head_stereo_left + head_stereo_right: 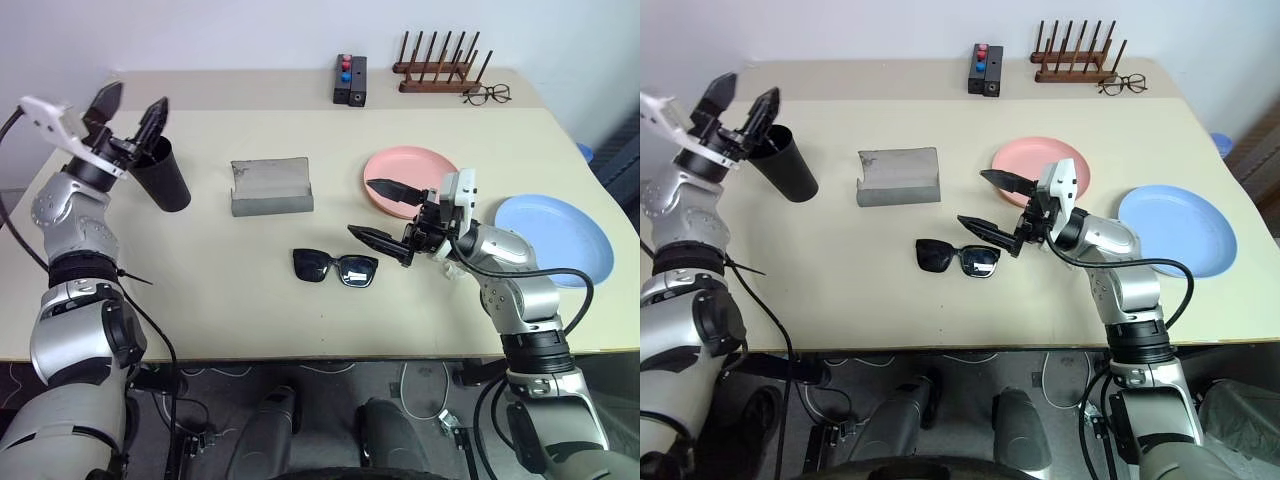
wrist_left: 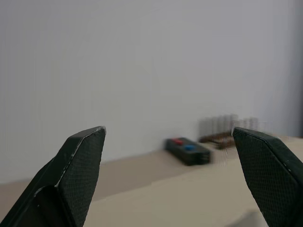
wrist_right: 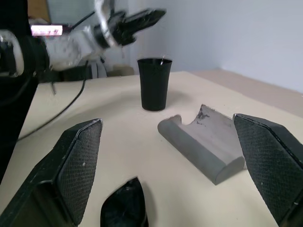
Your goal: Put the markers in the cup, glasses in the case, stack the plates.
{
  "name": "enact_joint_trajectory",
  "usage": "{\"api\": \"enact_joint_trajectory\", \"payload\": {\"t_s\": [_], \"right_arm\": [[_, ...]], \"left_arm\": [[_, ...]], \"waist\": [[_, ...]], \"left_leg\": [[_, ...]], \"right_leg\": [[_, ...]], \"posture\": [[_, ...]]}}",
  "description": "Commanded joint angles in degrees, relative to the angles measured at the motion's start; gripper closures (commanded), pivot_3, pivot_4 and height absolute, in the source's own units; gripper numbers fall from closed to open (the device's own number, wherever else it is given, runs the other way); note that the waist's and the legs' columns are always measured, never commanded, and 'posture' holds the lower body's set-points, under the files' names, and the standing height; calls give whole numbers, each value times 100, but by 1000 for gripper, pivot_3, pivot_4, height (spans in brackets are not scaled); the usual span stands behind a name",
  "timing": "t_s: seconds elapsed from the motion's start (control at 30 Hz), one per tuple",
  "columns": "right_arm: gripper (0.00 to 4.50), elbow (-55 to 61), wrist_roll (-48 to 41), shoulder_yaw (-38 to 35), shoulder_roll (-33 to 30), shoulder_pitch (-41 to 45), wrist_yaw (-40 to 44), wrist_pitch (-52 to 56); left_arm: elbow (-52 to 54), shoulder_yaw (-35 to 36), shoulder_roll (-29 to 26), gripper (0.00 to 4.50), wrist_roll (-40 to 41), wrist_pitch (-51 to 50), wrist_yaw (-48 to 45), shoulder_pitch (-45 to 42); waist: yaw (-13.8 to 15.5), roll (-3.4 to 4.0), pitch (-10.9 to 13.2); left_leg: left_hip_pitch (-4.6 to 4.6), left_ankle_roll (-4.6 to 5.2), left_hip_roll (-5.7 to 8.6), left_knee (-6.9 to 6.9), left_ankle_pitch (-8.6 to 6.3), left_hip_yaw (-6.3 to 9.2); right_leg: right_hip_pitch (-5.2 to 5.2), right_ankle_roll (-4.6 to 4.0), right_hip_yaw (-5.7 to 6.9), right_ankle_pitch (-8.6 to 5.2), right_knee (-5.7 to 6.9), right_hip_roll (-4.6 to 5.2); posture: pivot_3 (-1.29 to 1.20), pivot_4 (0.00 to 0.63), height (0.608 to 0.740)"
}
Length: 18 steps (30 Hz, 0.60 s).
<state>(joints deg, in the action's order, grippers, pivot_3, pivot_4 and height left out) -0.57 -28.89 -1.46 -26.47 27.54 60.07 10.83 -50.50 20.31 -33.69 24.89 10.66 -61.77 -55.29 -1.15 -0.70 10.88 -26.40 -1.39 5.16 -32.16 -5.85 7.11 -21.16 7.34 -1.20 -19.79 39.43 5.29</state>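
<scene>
Presently, my left gripper [image 1: 132, 106] stood raised over the rim of the tall black tapered plastic cup [image 1: 166, 177] at the left of the beige table [image 1: 200, 310], its two black fingers spread wide and holding nothing. My right gripper [image 1: 382, 212] pointed leftward at mid-table, jaws likewise fully apart and empty, one finger over the near edge of the salmon pink round plate [image 1: 420, 165] and the other just beside the black-framed sunglasses with dark lenses [image 1: 335, 267]. The sunglasses lay flat on the table, nearer me than the grey rectangular fabric-look case [image 1: 271, 187], which sat with its flap lid open between the cup and the pink plate. The light blue round plate [image 1: 570, 235] rested apart from the pink one, near the right edge, unstacked. Whether the markers sat inside the cup could not be determined. At the far edge stood a small black box with red and blue buttons [image 1: 350, 79], a brown wooden peg rack [image 1: 437, 65] and thin-framed clear-lens spectacles [image 1: 487, 95] beside it.
</scene>
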Motion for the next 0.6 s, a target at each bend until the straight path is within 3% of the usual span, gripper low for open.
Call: {"api": "enact_joint_trajectory", "payload": {"t_s": [0.03,0.23,0.6], "right_arm": [[0,-114,8,-220,-200,41,125,-156],[0,-272,179,-252,-380,-148,196,-386],[0,78,275,-219,-318,-405,-118,-468]], "left_arm": [[438,-632,-41,85,-279,-637,-507,-48],[-563,-1788,62,85,-1560,-214,-476,-351],[-1999,-2229,820,85,-2446,-88,241,-833]], "waist": [[-9,2,-1],[-14,2,-1],[-2,-1,1]], "left_leg": [[1,0,-1,1,0,0],[3,0,-3,2,0,-3],[-3,0,-1,-1,0,0]], "right_leg": [[0,0,-1,0,1,-2],[-1,0,-3,0,1,-5],[-2,1,-1,-1,1,-4]], "posture": [[0,150,740],[0,150,740],[0,150,740]]}}
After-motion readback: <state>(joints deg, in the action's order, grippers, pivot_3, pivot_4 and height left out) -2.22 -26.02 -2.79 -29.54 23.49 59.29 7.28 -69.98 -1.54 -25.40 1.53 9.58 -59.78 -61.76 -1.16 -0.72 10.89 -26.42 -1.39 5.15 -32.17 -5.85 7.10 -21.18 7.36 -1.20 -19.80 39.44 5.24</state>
